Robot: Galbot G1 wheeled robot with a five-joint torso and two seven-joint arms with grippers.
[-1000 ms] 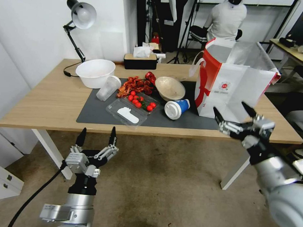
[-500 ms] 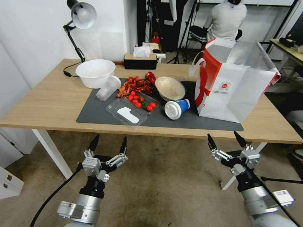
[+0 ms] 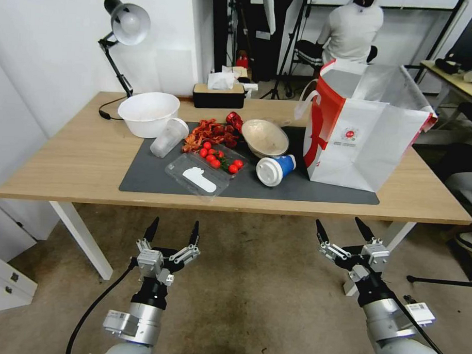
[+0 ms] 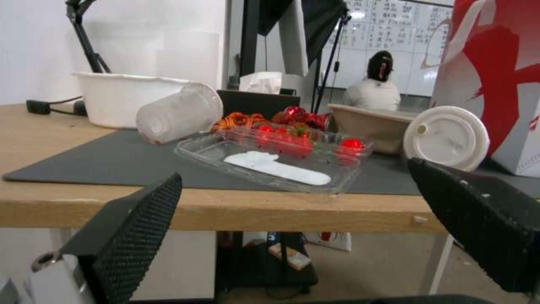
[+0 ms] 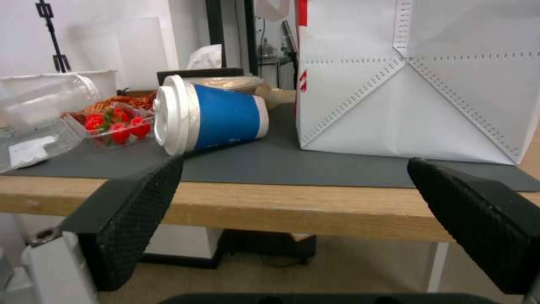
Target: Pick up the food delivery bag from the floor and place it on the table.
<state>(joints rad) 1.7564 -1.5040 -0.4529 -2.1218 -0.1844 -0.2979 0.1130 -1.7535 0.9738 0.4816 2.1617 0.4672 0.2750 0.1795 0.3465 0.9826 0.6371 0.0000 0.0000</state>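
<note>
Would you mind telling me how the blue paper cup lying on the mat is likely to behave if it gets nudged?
The blue cup lies on its side on the dark mat, so it would probably roll, likely in a curve since it tapers. It looks like light paper, so a small push should move it. Its white lid seems seated; whether it holds liquid cannot be told.

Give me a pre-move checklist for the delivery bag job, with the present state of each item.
1. Food delivery bag on the table: ok, it stands on the right part of the top.
2. Bag upright: ok, its base sits partly on the grey mat.
3. Right claw free of the bag: ok, open, below the table edge.
4. Left claw empty: ok, open, in front of the table.
5. Blue cup clear of the bag: ok, it lies on its side close beside it.
</note>
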